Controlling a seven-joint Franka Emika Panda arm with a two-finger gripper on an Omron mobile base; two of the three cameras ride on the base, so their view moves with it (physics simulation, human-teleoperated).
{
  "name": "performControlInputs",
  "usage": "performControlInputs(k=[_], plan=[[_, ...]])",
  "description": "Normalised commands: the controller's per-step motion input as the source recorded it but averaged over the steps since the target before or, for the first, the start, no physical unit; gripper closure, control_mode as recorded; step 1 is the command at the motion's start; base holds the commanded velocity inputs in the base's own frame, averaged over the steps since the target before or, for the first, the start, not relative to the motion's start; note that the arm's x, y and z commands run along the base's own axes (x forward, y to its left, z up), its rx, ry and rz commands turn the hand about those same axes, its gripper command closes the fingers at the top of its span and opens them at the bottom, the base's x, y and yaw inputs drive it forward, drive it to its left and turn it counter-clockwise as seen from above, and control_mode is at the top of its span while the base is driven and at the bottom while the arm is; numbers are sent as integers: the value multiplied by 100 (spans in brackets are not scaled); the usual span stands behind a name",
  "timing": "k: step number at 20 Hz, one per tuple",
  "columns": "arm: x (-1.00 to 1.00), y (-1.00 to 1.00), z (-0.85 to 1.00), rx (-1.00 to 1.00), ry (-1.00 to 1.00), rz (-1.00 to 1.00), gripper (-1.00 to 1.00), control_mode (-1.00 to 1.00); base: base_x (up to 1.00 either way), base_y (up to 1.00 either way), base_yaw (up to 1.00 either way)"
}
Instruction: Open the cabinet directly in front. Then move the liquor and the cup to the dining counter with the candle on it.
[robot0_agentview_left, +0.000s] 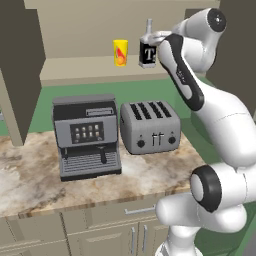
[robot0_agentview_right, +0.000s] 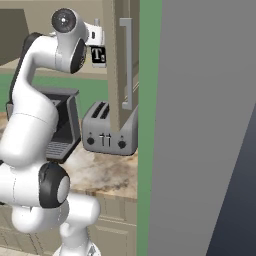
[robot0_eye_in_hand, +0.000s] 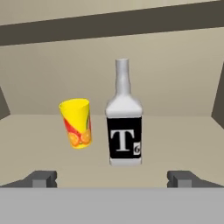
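Observation:
The cabinet (robot0_agentview_left: 75, 67) stands open, its doors swung wide, one door (robot0_agentview_right: 116, 75) showing a long silver handle. On its shelf (robot0_eye_in_hand: 179, 140) the yellow cup (robot0_agentview_left: 120, 52) (robot0_eye_in_hand: 76, 124) stands left of the liquor (robot0_agentview_left: 148, 54) (robot0_agentview_right: 98, 54) (robot0_eye_in_hand: 124, 131), a pale bottle with a black, white-lettered "T" label and a pale neck. Both are upright and a little apart. My gripper (robot0_eye_in_hand: 113, 179) is open at shelf height, just in front of the liquor, which stands centred ahead of the gap between the fingertips (robot0_eye_in_hand: 43, 178). Nothing is held. The hand (robot0_agentview_left: 159, 36) sits just in front of the bottle.
Below the shelf, a grey coffee machine (robot0_agentview_left: 87, 135) and a grey toaster (robot0_agentview_left: 150, 125) (robot0_agentview_right: 110, 132) stand on the marble worktop (robot0_agentview_left: 30, 180). Low beige cabinets (robot0_agentview_left: 115, 230) run beneath. A tall grey panel (robot0_agentview_right: 200, 125) stands at the right.

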Motion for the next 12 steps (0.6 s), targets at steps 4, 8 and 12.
performControlInputs(k=[4, 8, 12], plan=[[2, 9, 8, 0, -2, 0, -100, -100, 0, 0, 0], [4, 0, 0, 0, 0, 0, -100, -100, 0, 0, 0], [29, 0, 0, 0, 0, 0, -100, -100, 0, 0, 0]])
